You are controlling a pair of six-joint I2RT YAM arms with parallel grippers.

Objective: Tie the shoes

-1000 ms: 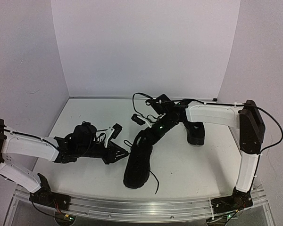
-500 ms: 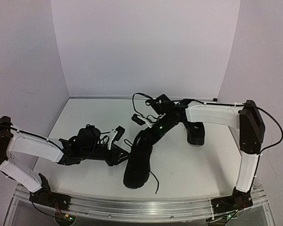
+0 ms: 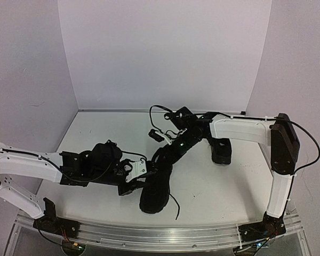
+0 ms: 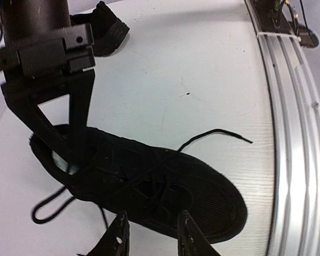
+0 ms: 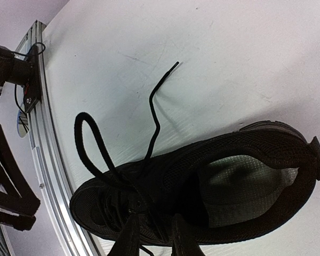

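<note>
Shoe (image 3: 156,186) — middle of worktop (image 3: 218,184), laces (image 4: 149,186) loose. Left gripper (image 4: 152,234) open, empty, over laces; right gripper (image 5: 153,233) at the opening (image 5: 240,176), hold unclear. Advice — pinch lace end (image 4: 224,133) low, not mesh.

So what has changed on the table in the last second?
The left gripper swung right to the near shoe and now hovers open over it. Nothing was visibly grasped or released. The right gripper, that shoe and the far shoe stayed put.
</note>
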